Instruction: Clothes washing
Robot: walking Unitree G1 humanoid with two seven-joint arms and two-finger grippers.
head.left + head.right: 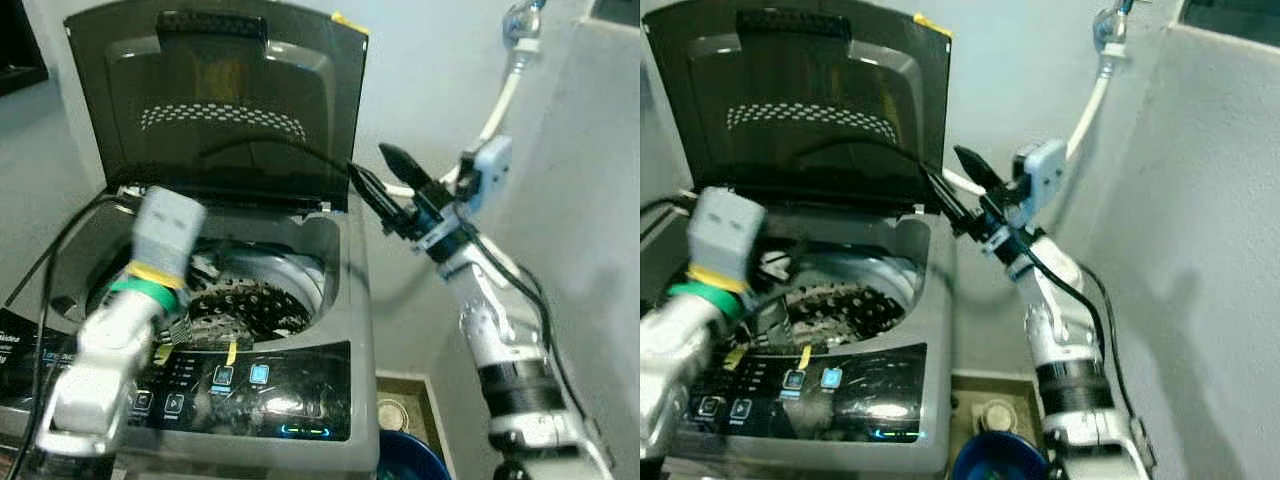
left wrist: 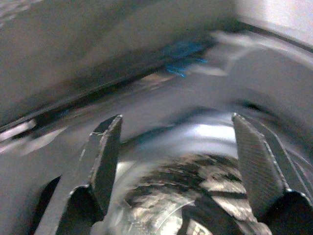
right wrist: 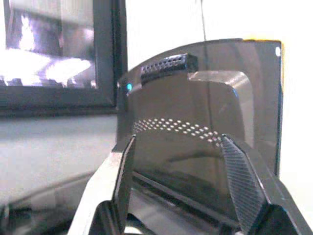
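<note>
One washing machine, lid up; two grippers, left and right, both spread wide, empty.

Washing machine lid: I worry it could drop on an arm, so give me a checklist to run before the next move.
1. Dark tinted plastic lid of the grey top-load washing machine raised fully: ok.
2. Right gripper by the lid's edge, fingers apart, holding nothing: ok.
3. Whether it touches the lid: cannot tell.
4. Left gripper above the drum, fingers apart, empty: ok.
5. Patterned dark-and-white clothes lying in the drum: ok.
6. White hose running behind the lid: ok.
</note>
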